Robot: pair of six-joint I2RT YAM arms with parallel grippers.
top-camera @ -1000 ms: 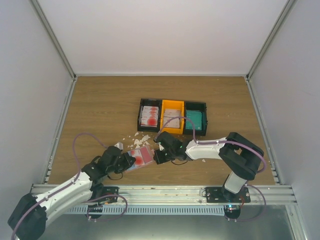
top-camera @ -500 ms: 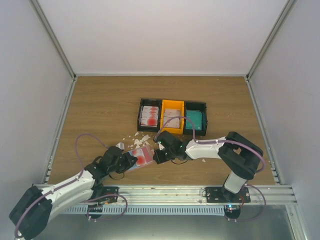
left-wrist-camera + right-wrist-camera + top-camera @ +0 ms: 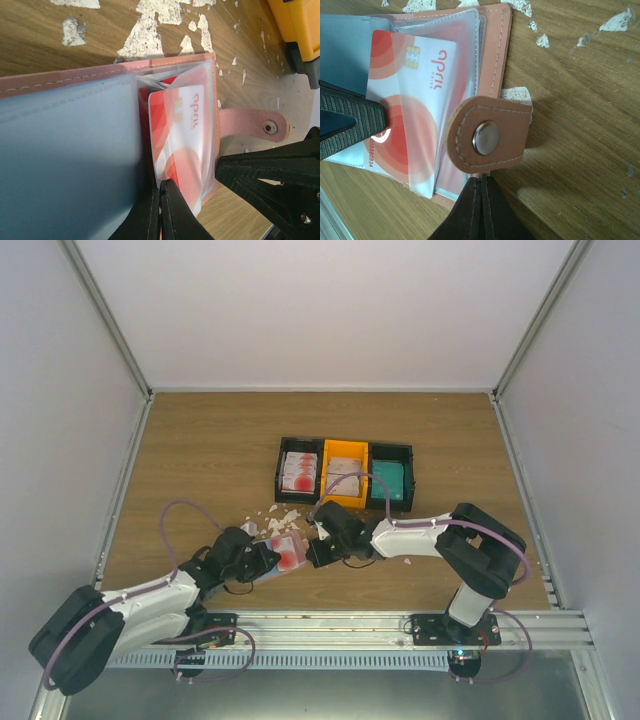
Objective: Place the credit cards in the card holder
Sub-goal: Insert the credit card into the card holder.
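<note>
open card holder sleeves one credit card.

**Your left arm has pressed in toward the card holder.**

From above, your left arm has brought its elbow up and inward from the bottom-left corner, so the forearm now lies flatter along the near edge. Its cable loop arches higher over the wood than it did a second ago. The left gripper has crept a little to the right. The red print of the credit card has moved right with it, nearer the right-hand end of the card holder, which looks narrower than before.
</note>
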